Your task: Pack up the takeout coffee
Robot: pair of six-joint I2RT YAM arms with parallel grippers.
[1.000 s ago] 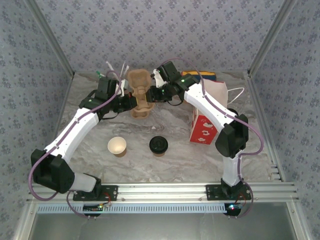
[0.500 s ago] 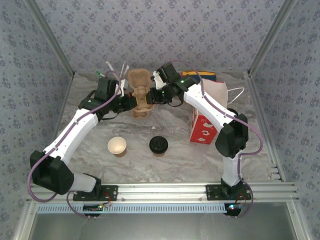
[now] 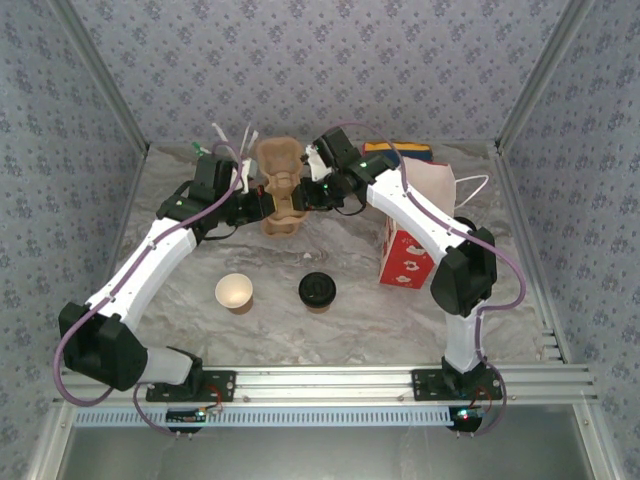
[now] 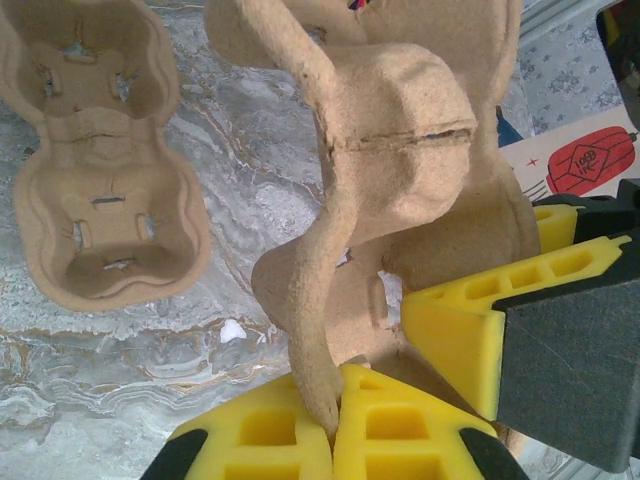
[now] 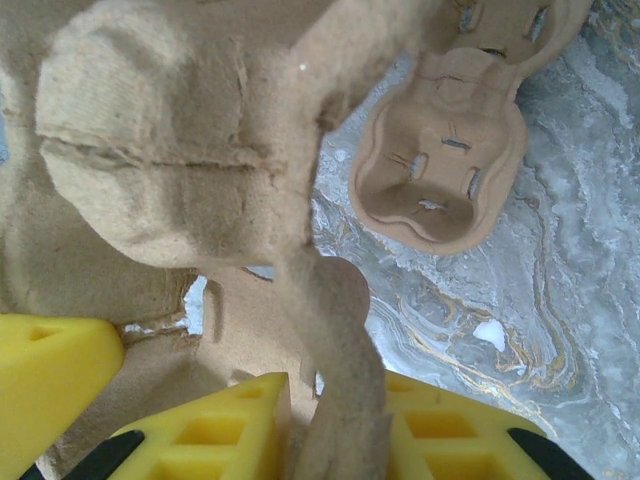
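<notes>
The takeout coffee [image 3: 317,290] stands lidded on the desk [image 3: 350,325] near the arm bases, beside a lidless cup [image 3: 234,293]. Farther back, a pulp cup carrier [image 4: 400,130] is pinched at one rim: the left end effector [image 4: 335,415] is clenched on it and the right end effector [image 5: 330,395] is part open around the opposite one. A second carrier [image 4: 100,170] lies beneath. The carrier is judged to be in preparation; next it must be set level and released, and then the coffee fetched.
</notes>
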